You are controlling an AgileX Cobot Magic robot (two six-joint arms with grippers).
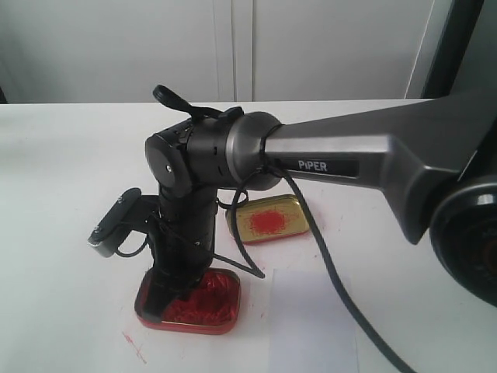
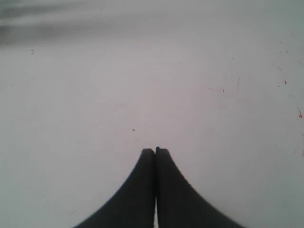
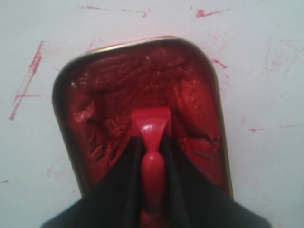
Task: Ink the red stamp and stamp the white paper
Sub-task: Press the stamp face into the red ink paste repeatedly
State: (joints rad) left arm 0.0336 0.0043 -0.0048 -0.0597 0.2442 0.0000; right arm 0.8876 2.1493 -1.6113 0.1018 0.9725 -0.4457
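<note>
Stamp (image 3: 151, 137) clamped in my right pincer (image 3: 152, 156), pressed into ink tin (image 3: 71, 95); sticky paste could drag it loose; paper (image 1: 311, 311) at 3 o'clock; left pincer (image 2: 155, 154) together

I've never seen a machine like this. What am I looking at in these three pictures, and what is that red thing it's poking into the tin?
It is a robot with two arms, each ending in jaws. The wide picture is from a camera off the arms; the others look down from each wrist. The right gripper is shut on the red stamp, pressing it into the ink tin. The left gripper is shut, empty, over bare table. Nearby lie the gold lid and the white paper.
</note>
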